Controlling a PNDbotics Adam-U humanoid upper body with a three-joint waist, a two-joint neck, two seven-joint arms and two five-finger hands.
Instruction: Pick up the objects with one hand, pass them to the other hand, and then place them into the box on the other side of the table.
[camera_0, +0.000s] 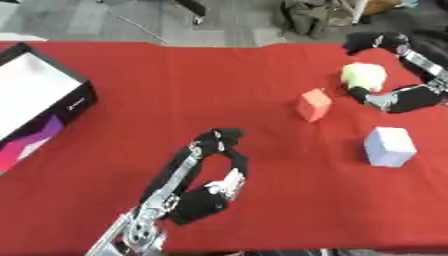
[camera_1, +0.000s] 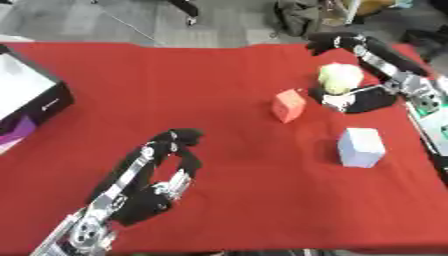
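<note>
Left eye view: the right hand (camera_0: 398, 97) is open near a pale yellow-green object (camera_0: 363, 76) on the red table (camera_0: 219, 90) — an orange block (camera_0: 314, 104) just beside it. Right eye view: the left hand (camera_1: 162, 187) hangs empty with fingers curled; the box (camera_1: 26, 102) sits far left, a white cube (camera_1: 360, 146) near the right edge.
</note>
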